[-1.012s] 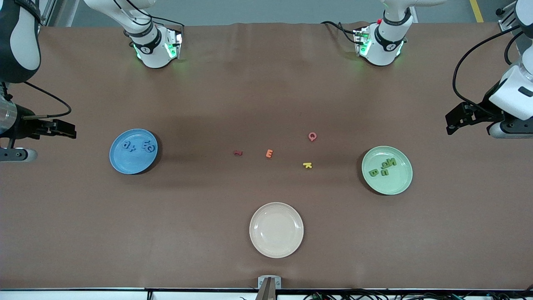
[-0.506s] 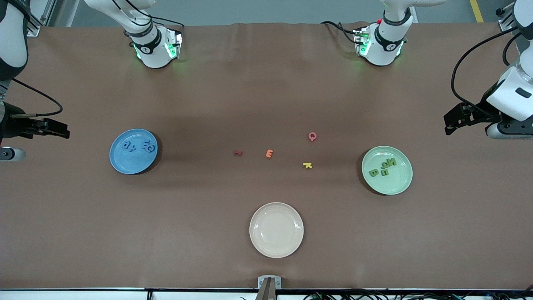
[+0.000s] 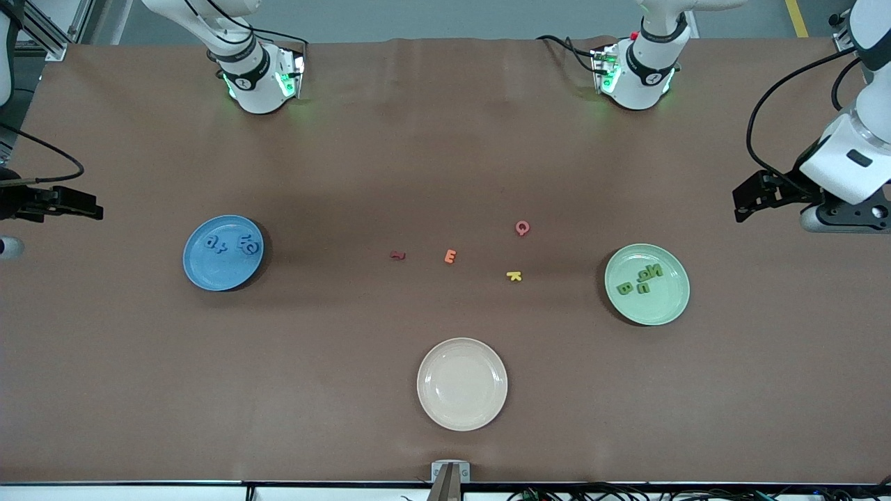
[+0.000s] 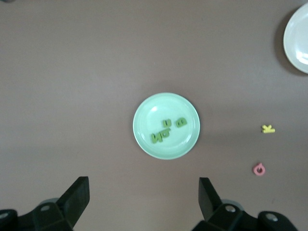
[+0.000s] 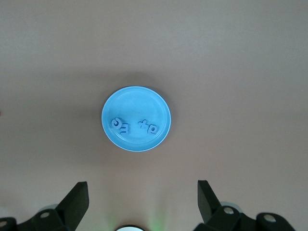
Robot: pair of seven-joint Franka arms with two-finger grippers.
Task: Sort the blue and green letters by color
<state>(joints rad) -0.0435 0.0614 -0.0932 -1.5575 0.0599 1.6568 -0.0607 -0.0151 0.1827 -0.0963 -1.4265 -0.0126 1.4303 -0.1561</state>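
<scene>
Several blue letters [image 3: 230, 244] lie on the blue plate [image 3: 219, 275] toward the right arm's end of the table; they also show in the right wrist view [image 5: 134, 126] on that plate [image 5: 137, 98]. Several olive-green letters [image 3: 640, 280] lie on the green plate [image 3: 654, 309] toward the left arm's end, and in the left wrist view [image 4: 166, 132] on that plate [image 4: 163, 103]. My right gripper [image 3: 90, 209] [image 5: 142, 185] is open and empty, high over the table's edge. My left gripper [image 3: 741, 202] [image 4: 143, 185] is open and empty, high beside the green plate.
A cream plate [image 3: 462, 383] sits near the front camera's edge, also in the left wrist view [image 4: 298, 38]. Loose on the cloth mid-table lie a dark red letter [image 3: 397, 255], an orange E [image 3: 450, 257], a pink Q [image 3: 522, 227] and a yellow K [image 3: 514, 276].
My right gripper has drawn away from the blue plate toward its end of the table. My left gripper has shifted slightly, still beside the green plate. No letter has moved.
</scene>
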